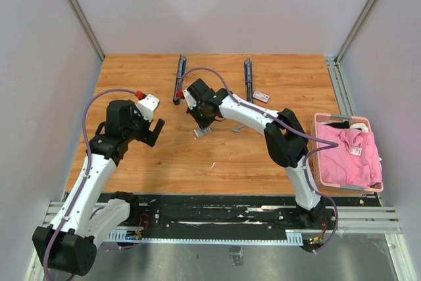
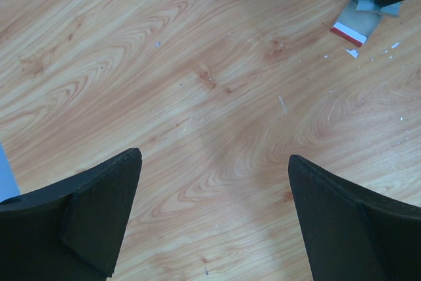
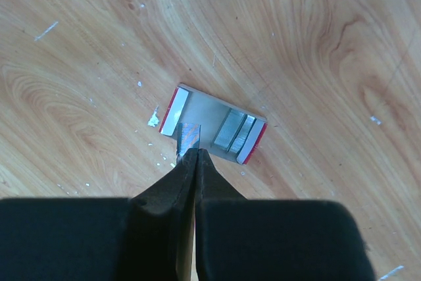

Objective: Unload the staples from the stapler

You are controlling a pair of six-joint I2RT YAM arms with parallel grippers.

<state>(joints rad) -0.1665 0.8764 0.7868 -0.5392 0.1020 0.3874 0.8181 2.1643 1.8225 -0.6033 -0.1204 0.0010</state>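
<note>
Right arm stretched left across the table [image 1: 131, 83], elbow raised, wrist pitched down. Right claw [image 3: 192, 157] is closed, pinching a short strip [image 3: 189, 136] of staples at its tips, just over a red-ended tray [image 3: 209, 111] that holds a wider block [image 3: 237, 133] of staples. Left arm folded upward, with the left claw [image 2: 214, 157] spread wide above bare wood near the tray. A stapler [image 1: 179, 78] lies just beyond

My black right tool [image 3: 191, 154] grips silvery-grey staples [image 3: 189, 137] above a grey tray [image 3: 209, 113] with red-edged ends. The counter [image 3: 316, 44] shows swirling orange-brown wood grain. Pink cloth [image 1: 348, 153] lies in a salmon-pink basket [image 1: 316, 156].
</note>
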